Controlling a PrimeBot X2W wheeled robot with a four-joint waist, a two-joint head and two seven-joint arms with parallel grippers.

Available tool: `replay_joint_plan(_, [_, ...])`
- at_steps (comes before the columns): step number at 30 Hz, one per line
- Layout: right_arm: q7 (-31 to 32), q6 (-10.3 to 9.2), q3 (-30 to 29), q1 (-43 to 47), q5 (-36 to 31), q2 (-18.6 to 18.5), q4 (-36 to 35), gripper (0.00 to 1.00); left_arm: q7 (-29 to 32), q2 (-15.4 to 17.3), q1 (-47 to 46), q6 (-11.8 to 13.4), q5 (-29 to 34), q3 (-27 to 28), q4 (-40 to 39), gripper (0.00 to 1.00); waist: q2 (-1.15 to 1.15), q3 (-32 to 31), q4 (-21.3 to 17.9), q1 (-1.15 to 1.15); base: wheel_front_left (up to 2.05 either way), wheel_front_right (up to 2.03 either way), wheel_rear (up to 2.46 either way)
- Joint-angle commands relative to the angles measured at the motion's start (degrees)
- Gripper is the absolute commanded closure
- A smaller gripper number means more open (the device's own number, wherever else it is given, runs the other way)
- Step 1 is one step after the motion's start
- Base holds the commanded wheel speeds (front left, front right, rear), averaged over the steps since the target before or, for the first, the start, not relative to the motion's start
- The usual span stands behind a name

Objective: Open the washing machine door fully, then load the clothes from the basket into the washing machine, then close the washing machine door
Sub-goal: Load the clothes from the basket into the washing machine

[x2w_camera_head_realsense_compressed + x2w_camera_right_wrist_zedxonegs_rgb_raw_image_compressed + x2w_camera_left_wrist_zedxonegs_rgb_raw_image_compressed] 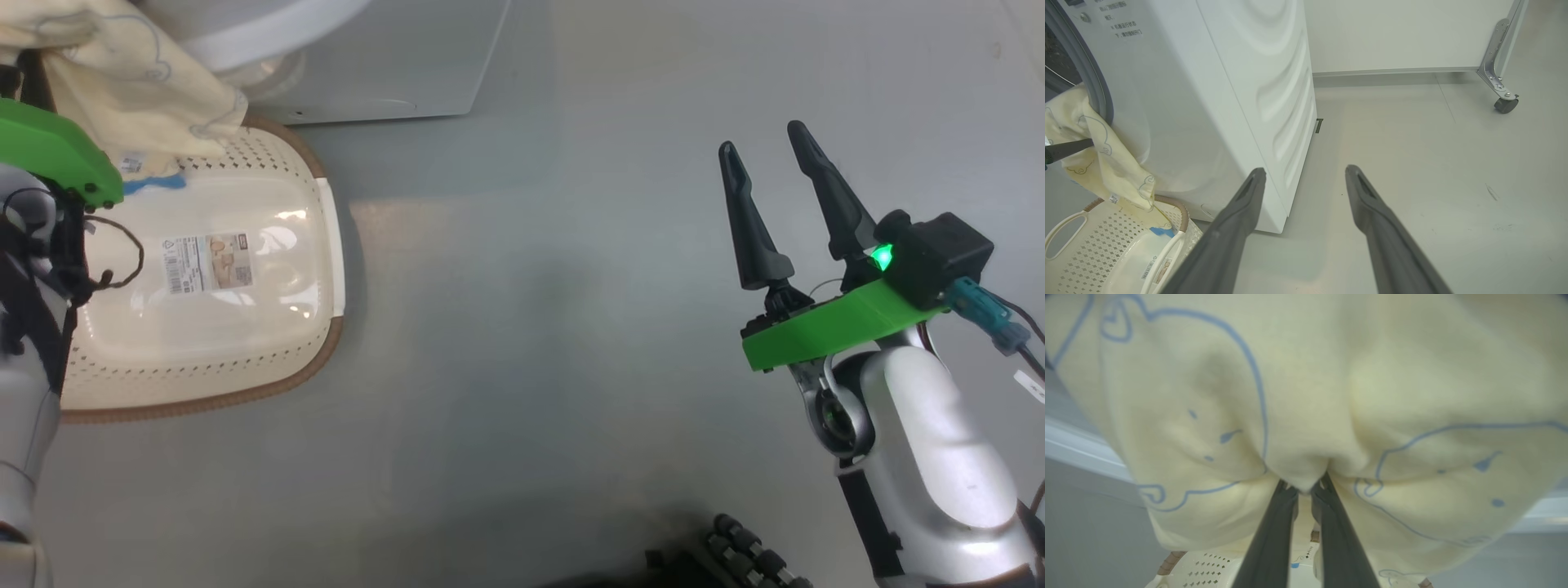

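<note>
The washing machine [1229,94] is the biggest thing here. The right wrist view shows its white ribbed side and the grey gasket [1094,81] at its mouth, while the head view catches just its lower corner. Grey floor [571,343] spreads out beside the machine, and a white panel [1392,32] on a castor [1506,104] stands well behind it.

The basket [204,371] sits on the floor just in front of the machine. The head view looks down onto the sticker [206,263] on its base.

The clothes [1306,396], a pale yellow garment, hang in front of the machine's mouth with the lower end trailing into the basket. In the left wrist view the left end effector [1305,486] is clamped on a fold of this fabric, which blocks nearly everything beyond it.

The right end effector [761,140] hangs over the floor off to the machine's side. Its fingers are apart and it holds nothing.
</note>
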Motion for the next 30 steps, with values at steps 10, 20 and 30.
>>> replay_joint_plan(10, [-0.4,0.20,0.6,0.7,0.4,0.2,-0.8,0.00,-1.8,6.2,3.1,0.0,0.7,1.2,-10.4,1.00,0.00,-2.7,1.2,0.00,0.00,0.00,0.00])
replay_joint_plan(20, [-0.4,0.20,0.9,0.9,0.9,0.2,-1.1,0.00,-1.8,7.1,6.7,1.4,6.9,10.4,-28.6,1.00,0.00,-2.7,1.7,0.00,0.00,0.00,0.00])
replay_joint_plan(30, [-0.4,0.20,1.7,0.3,2.1,0.2,-1.4,0.00,-0.3,10.4,-4.8,0.6,10.3,9.1,-28.0,1.00,0.00,0.4,-0.5,0.00,0.00,0.00,0.00])
